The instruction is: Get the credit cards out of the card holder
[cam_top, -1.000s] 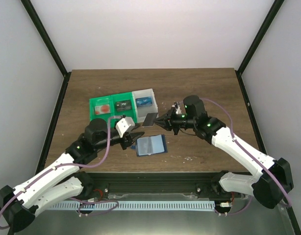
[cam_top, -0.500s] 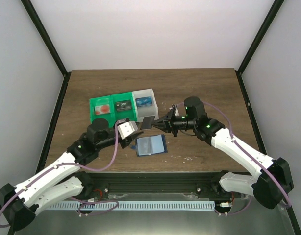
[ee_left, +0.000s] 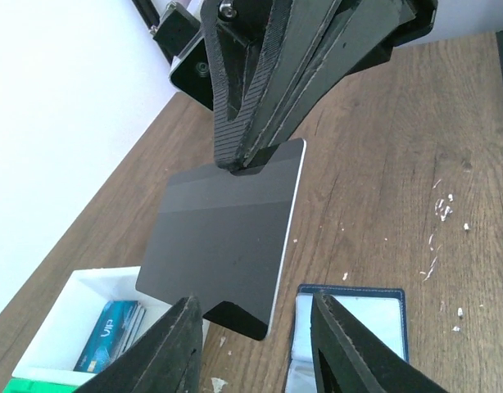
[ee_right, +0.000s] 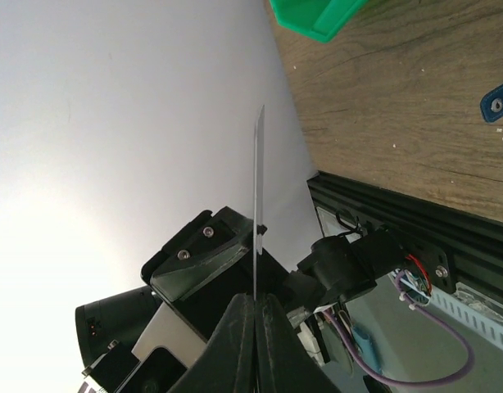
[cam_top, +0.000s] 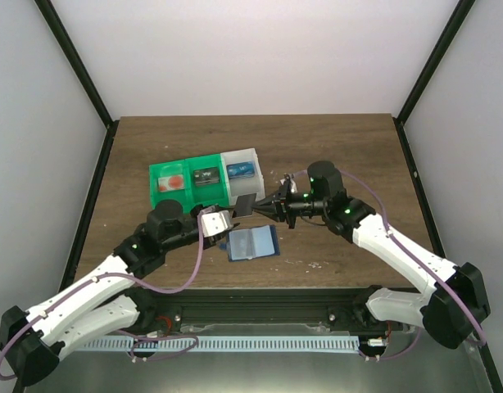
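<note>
My right gripper [cam_top: 261,208] is shut on a dark credit card [cam_top: 246,204], held above the table between the tray and the card holder [cam_top: 253,243]. The blue card holder lies open and flat with clear pockets. In the left wrist view the dark card [ee_left: 227,237] hangs from the right fingers [ee_left: 260,106], its lower edge reaching down between my left gripper's [ee_left: 256,344] open jaws, which do not touch it. The right wrist view shows the card [ee_right: 257,205] edge-on, rising from my right gripper [ee_right: 256,299].
A green-and-white tray [cam_top: 156,172] stands behind the left gripper, with a red-spot card [cam_top: 174,182], a dark card [cam_top: 206,174] and a blue card [cam_top: 240,170] in its compartments. White crumbs [ee_left: 440,209] dot the wooden table.
My left gripper has turned and come down slightly toward the dark card. The right gripper has brought the card slightly left, toward it.
</note>
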{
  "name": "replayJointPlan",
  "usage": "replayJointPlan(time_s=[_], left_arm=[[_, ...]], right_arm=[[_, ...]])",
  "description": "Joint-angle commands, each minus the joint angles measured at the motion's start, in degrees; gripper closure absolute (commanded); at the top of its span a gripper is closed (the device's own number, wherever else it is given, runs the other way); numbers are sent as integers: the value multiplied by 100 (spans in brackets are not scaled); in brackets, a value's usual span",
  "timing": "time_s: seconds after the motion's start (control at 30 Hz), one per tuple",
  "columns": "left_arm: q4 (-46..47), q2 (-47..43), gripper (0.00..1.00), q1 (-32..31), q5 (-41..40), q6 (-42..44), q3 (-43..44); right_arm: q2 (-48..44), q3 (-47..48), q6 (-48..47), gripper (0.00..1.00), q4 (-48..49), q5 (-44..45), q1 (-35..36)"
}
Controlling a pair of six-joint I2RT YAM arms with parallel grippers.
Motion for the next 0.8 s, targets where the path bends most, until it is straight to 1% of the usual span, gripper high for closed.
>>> replayJointPlan(time_s=[0.0,0.1,0.2,0.4,0.53,0.57,0.63,0.73,0.77], left_arm=[[274,40,63,-34,-114,264,-26],[494,-71,69,-37,-308,285,-148],[580,-168,77,-32,-404,300,-199],[704,-365,100,-36,-304,343,-328],[720,-431,100,-34,-160,263,-327],[665,-410,100,-35,-174,165,-259],[553,-310,100,-33,-312,-141,-84],[462,-154,100,-38,-615,-677,44],[465,-114,100,-33,-713,-1000,49]], right_arm=[[34,30,69,100,210,-209,-35],[50,-4,86,100,271,-260,-35],[31,-82,145,99,415,-291,-31],[17,-214,190,99,476,-300,-35],[18,-265,193,99,534,-289,-35],[29,-283,188,98,548,-288,-35],[18,-339,176,87,610,-269,-31],[-85,-524,199,64,831,-146,-35],[-129,-604,195,57,928,-106,-35]])
